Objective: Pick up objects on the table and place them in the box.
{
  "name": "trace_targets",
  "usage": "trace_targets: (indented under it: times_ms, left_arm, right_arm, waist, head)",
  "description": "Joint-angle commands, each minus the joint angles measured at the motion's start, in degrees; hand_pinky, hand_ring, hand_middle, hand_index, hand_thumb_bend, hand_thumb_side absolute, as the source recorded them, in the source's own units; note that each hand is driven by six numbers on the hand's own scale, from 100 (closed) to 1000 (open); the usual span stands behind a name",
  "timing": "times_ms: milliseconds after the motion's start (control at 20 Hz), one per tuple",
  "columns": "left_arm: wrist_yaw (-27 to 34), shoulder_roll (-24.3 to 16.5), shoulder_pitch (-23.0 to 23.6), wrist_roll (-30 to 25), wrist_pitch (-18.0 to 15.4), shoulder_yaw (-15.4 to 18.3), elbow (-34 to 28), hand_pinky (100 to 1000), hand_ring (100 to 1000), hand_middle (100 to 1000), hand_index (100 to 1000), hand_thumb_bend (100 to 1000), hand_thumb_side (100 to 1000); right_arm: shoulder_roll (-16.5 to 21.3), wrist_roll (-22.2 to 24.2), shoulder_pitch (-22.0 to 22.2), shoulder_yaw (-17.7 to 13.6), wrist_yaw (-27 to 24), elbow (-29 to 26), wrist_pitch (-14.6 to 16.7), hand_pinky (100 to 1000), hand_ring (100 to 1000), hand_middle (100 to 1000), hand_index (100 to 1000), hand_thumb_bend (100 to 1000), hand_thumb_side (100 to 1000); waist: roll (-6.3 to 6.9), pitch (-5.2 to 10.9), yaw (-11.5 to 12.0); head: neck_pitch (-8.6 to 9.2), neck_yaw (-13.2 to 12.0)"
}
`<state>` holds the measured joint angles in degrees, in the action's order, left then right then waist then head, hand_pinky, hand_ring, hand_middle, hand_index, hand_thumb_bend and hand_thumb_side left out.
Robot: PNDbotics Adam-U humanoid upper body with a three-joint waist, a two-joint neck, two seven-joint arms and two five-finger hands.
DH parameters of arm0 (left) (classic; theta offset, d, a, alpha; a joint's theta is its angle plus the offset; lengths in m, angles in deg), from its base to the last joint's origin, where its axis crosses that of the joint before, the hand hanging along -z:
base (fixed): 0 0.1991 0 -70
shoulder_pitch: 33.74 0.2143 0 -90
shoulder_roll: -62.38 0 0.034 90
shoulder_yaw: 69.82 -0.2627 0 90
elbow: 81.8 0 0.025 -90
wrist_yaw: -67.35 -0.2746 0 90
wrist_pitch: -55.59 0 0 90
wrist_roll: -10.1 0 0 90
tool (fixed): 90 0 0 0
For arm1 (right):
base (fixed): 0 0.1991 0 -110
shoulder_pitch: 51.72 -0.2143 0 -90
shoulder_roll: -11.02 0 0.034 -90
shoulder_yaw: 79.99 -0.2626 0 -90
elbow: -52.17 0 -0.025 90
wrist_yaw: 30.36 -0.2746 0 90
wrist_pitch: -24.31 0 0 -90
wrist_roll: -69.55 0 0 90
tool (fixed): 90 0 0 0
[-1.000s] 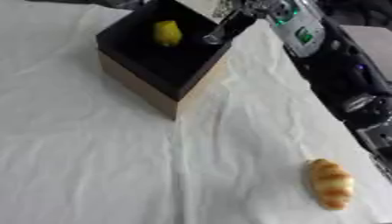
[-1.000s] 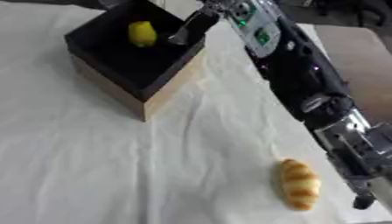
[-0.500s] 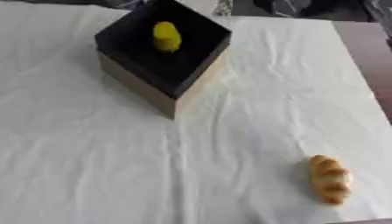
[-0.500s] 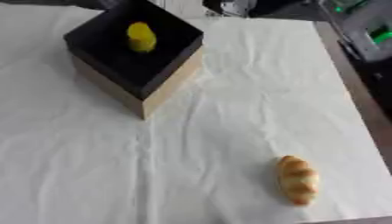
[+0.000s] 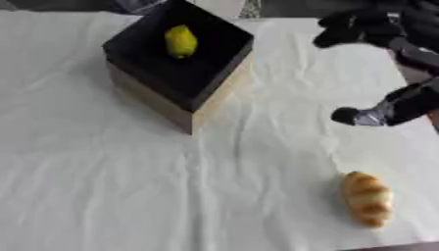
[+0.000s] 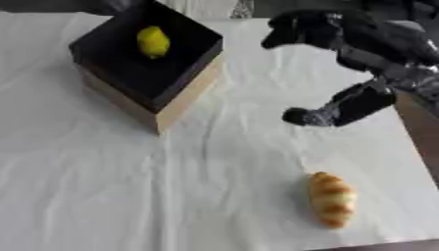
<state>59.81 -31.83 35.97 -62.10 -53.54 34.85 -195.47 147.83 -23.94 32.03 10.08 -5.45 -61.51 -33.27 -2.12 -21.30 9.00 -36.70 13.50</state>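
A creased white cloth (image 5: 129,186) covers most of the counter, with a dark strip of background along the far side. From my station I see one box (image 5: 178,63), black inside with pale wooden sides, standing at the far left of the cloth with a corner turned toward me. Inside it lies one lemon (image 5: 180,41), yellow, resting on the dark floor toward the far side.

My right hand (image 6: 343,105) comes in from the upper right, black with a silvery part behind one tip, hanging above the cloth to the right of the box and well apart from it. The arm runs back toward the upper right corner, and a second dark bulk of the hand reaches left at the far edge, level with the box top. A single thick part ending in a rounded knob points down and left toward the cloth. The fingers (image 6: 291,32) are open, standing well apart; nothing shows between them.

One croissant (image 6: 331,198), golden with darker ridges, lies on the cloth near the front right, lengthwise toward me, below the hand and apart from it.
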Motion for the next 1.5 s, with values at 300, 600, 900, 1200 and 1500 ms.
trace_targets:
  times_ms: [300,600,900,1200,1500]
  left_arm:
    - [-1.1,-2.0,1.7,0.6,0.2,1.1,-0.9,808,766,709,927,188,568]
    - [-1.6,-2.4,3.0,0.8,0.6,1.6,-0.9,808,767,709,927,181,575]
    - [-1.6,-2.4,3.3,0.6,0.9,1.6,-0.9,808,767,710,928,178,580]
    - [-1.5,-2.1,3.3,0.5,1.0,1.7,-0.9,808,767,710,928,173,582]
    - [-1.3,-1.6,3.3,0.2,1.1,1.6,-0.9,808,767,711,929,168,587]
  right_arm:
    - [-1.2,-6.1,9.1,-1.6,11.4,-0.9,4.1,856,929,780,892,510,303]
    - [-3.6,-7.8,16.6,-3.4,13.8,-0.9,5.4,869,932,732,866,504,337]
    - [-4.4,-4.8,18.6,-3.6,11.1,-0.9,7.0,885,948,713,894,427,400]
    - [-5.2,-0.6,19.5,-4.1,8.4,-0.9,5.2,891,959,727,905,444,427]
    - [-5.7,1.0,19.0,-3.4,10.1,-0.9,-1.2,891,967,746,909,530,384]
  waist:
    - [0.56,1.32,-2.1]
    - [0.34,1.78,-3.9]
    - [0.14,2.11,-4.8]
    - [0.04,1.90,-4.8]
    - [0.28,1.74,-4.4]
  head:
    - [-0.47,-2.3]
    - [-1.27,-3.6]
    - [-1.73,-3.8]
    - [-1.66,-3.8]
    - [-1.30,-3.6]
